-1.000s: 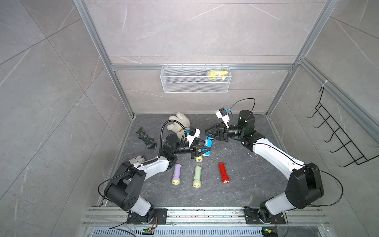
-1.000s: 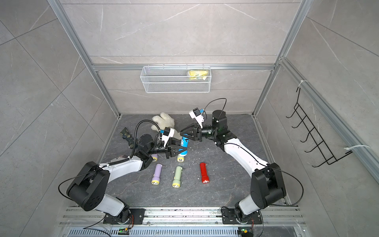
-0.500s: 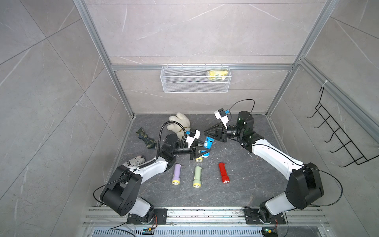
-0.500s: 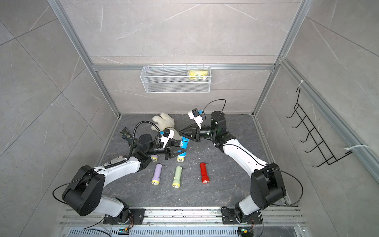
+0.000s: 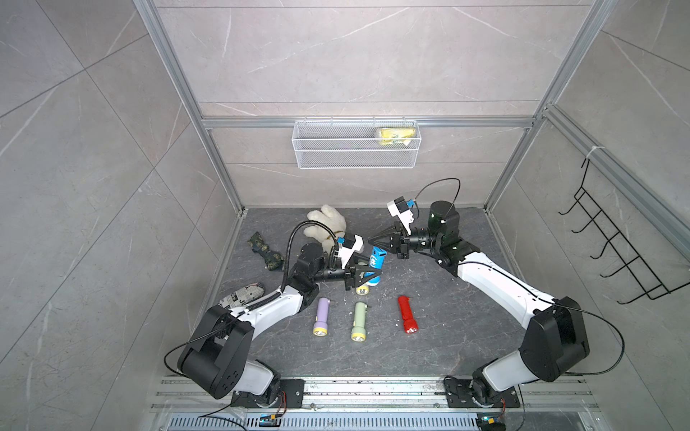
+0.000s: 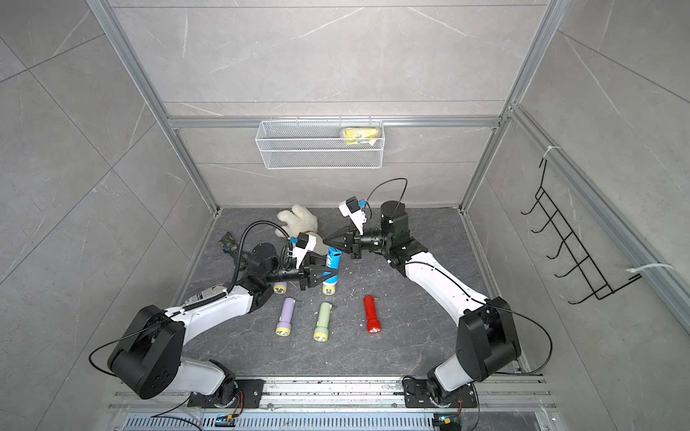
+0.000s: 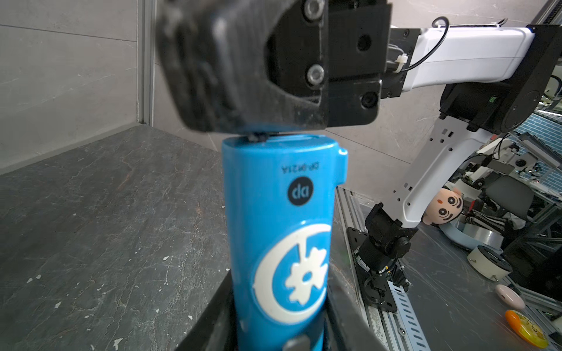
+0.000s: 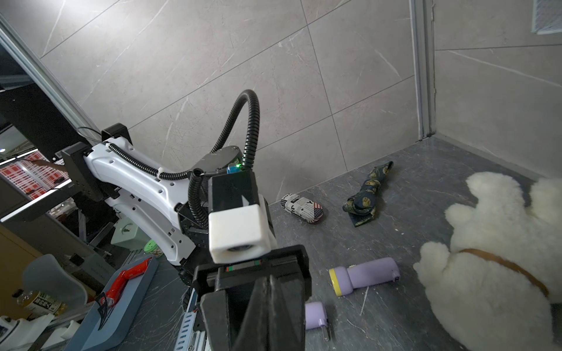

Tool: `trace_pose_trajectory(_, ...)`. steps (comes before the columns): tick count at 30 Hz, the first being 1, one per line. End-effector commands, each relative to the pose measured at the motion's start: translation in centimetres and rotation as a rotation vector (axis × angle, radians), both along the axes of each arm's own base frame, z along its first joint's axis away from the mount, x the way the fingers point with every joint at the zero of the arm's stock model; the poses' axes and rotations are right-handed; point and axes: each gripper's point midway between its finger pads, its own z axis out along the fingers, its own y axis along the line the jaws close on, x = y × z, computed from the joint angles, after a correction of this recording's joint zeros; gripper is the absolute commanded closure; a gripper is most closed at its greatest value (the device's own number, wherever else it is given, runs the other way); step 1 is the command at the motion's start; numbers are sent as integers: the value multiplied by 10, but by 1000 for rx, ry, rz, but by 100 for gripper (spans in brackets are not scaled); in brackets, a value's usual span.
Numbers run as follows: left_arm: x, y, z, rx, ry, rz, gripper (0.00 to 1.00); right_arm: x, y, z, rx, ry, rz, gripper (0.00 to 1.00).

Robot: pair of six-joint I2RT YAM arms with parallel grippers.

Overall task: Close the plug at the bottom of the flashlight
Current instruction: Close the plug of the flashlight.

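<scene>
A blue flashlight (image 5: 376, 261) (image 6: 332, 263) stands nearly upright above the floor, lens end down. My left gripper (image 5: 364, 274) (image 6: 316, 271) is shut on its lower body. The left wrist view shows the blue body (image 7: 279, 228) rising between the left gripper (image 7: 279, 331) jaws. My right gripper (image 5: 373, 241) (image 6: 330, 241) is shut, and its fingers (image 7: 243, 76) press down on the flashlight's upper, bottom end. The plug (image 7: 267, 139) shows only as a thin flat edge under those fingers. In the right wrist view the shut right gripper (image 8: 268, 282) hides the flashlight.
Purple (image 5: 321, 317), green (image 5: 359, 321) and red (image 5: 406, 314) flashlights lie in a row nearer the front, another purple one (image 8: 365, 275) beside the left gripper. A white plush toy (image 5: 325, 224), a dark cloth (image 5: 266, 250) and a printed case (image 5: 242, 294) lie at the back left.
My right gripper has shut from partly open at the flashlight's upper end. The left gripper still holds the flashlight in almost the same place.
</scene>
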Motion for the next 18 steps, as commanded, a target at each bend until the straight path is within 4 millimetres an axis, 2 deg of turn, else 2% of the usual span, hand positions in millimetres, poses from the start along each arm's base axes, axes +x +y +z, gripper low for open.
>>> trace_pose_trajectory(1, -26, 7, 89, -177, -371, -25, 100, 22, -7, -30, -83, 137, -136, 88)
trace_pose_trajectory(3, -27, 7, 86, -166, -373, -22, 100, 33, -16, -26, -76, 145, -199, 80)
trace_pose_trajectory(6, -30, 6, 86, -164, -378, -28, 100, 35, -23, -22, -68, 146, -219, 65)
trace_pose_trajectory(8, -30, 6, 86, -162, -379, -27, 100, 34, -26, -21, -64, 146, -223, 59)
trace_pose_trajectory(11, -31, 5, 83, -151, -385, -28, 100, 32, -29, -22, -67, 150, -226, 56)
trace_pose_trajectory(18, -32, -1, 75, -103, -399, -14, 100, 41, -37, -42, -121, 185, -294, 54)
